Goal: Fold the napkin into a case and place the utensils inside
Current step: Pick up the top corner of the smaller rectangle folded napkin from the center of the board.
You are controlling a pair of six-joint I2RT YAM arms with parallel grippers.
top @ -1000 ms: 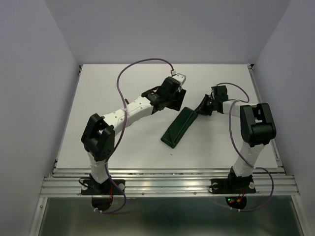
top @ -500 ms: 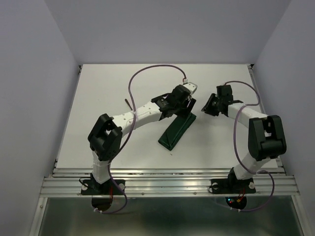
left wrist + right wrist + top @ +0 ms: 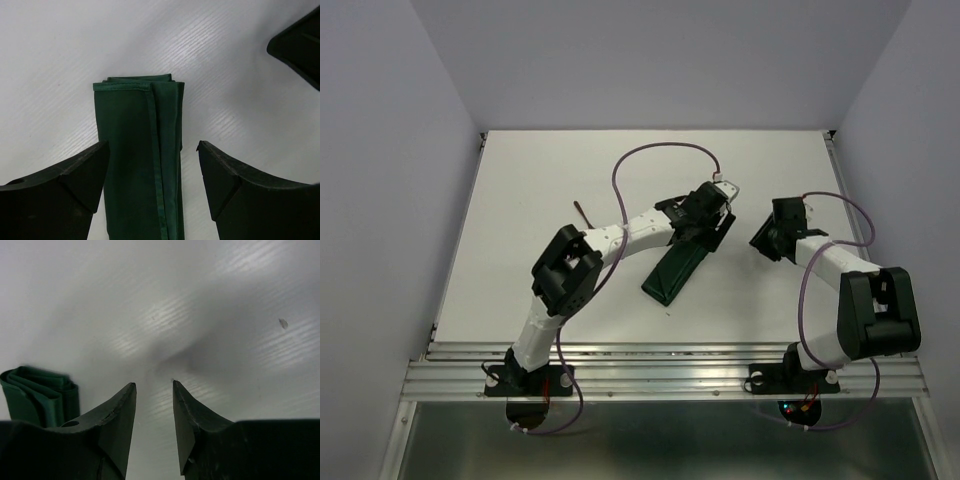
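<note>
Moved: my left arm has swung further right, out over the far end of the napkin point(image 3: 673, 272); my right end effector point(image 3: 154, 384) has let go of that end and pulled away to the right, and both sets of jaws have widened.
Utensil point(image 3: 582, 212): one slim brown piece lies on the white bench point(image 3: 520, 200), left of my left arm and well apart from the napkin; spoon or fork, I cannot tell.
Left end effector point(image 3: 152, 146): jaws wide apart, straddling the cloth, gripping nothing.
Napkin: folded into a long dark green strip, flat on the bench, running from near centre up and right to its far end under my left wrist.
Right end effector: jaws slightly apart with only bare bench between them; the napkin's layered end sits just beside my left finger point(image 3: 112, 415).
</note>
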